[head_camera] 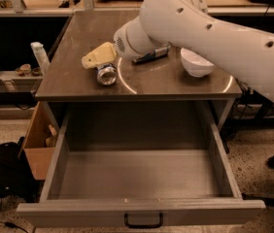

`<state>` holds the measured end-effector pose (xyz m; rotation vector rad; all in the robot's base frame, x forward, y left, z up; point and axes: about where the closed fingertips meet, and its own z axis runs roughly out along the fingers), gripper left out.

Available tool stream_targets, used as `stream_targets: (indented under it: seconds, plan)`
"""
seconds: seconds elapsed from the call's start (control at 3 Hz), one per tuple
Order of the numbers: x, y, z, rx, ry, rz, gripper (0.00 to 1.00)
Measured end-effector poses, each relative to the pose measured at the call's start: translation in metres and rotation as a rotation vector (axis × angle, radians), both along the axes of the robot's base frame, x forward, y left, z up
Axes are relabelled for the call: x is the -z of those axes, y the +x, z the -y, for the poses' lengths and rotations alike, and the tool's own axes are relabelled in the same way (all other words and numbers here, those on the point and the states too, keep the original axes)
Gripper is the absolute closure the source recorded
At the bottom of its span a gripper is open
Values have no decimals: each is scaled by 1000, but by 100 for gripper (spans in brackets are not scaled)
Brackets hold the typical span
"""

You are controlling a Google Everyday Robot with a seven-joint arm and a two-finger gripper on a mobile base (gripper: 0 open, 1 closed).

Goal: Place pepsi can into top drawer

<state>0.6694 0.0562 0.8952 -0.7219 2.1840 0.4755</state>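
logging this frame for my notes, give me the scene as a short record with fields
arm: white, in from the right over the table
pincer: yellow, in plain view at the arm's end, low over the table, left of the bowl
can: on its side near the table's front left, silver end toward camera, not held
drawer: open, nothing in it
task: can not yet in drawer

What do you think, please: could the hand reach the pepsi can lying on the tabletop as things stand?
Probably yes. The pepsi can lies on its side, clear above and in front. The hand, in plain view at the arm's end, is close by.
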Motion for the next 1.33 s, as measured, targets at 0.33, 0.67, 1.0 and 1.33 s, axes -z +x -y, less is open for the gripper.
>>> stream_targets:
  seconds: [0.33, 0.67, 1.0, 1.33]
  plan:
    - [8, 2, -7, 30, -10, 2, 0]
    - [17, 3, -11, 56, -23, -2, 0]
    - [25, 4, -13, 82, -38, -5, 0]
    - [32, 5, -14, 113, -65, -7, 0]
